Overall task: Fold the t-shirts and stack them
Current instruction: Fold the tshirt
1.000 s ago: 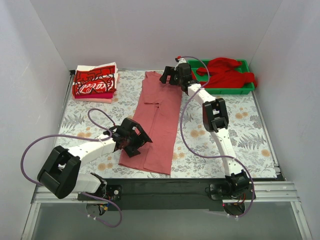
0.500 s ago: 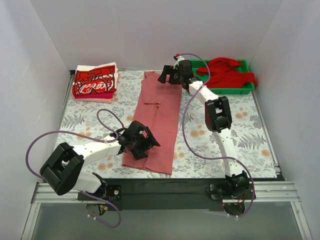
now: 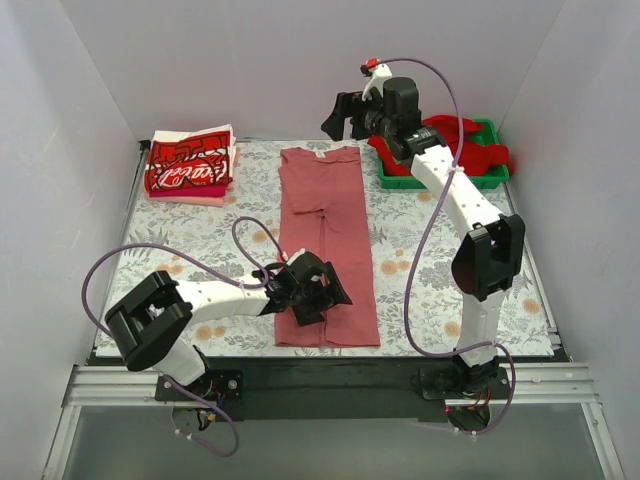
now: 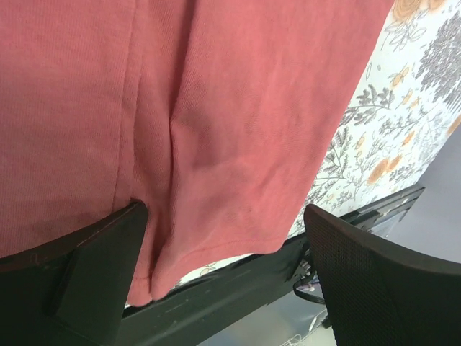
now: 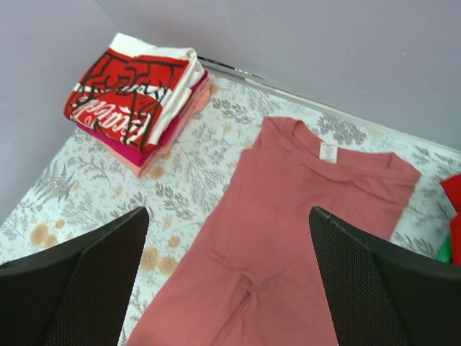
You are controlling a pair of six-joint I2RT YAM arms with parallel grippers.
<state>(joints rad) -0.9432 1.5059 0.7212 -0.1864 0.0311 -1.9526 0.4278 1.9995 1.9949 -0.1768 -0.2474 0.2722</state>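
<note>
1. Since a second ago the salmon-pink tee (image 3: 325,235) has swung from a slant to lie straight, its hem shifted rightward; the left claw (image 3: 318,295) has travelled right with that hem; the right claw (image 3: 345,115) has left the collar end and risen toward the back wall.
2. Far left, at the rear corner of the table (image 3: 170,240), sits the stack of folded red-and-white printed tees (image 3: 190,165), with pink folded layers under the top one; it lies well apart from the salmon-pink tee.
3. The left claw hangs low over the near hem of the salmon-pink tee, jaws spread wide, gripping nothing; whether its fingers (image 4: 86,274) touch the cloth cannot be told.
4. The salmon-pink tee lies flat mid-table as a long narrow strip, collar to the rear, hem by the near edge.
5. The right claw is raised high beyond the collar end, jaws wide apart and empty.
6. Far right, a bright red tee (image 3: 455,140) is heaped in the green tray (image 3: 440,182), spilling over its right end.
</note>
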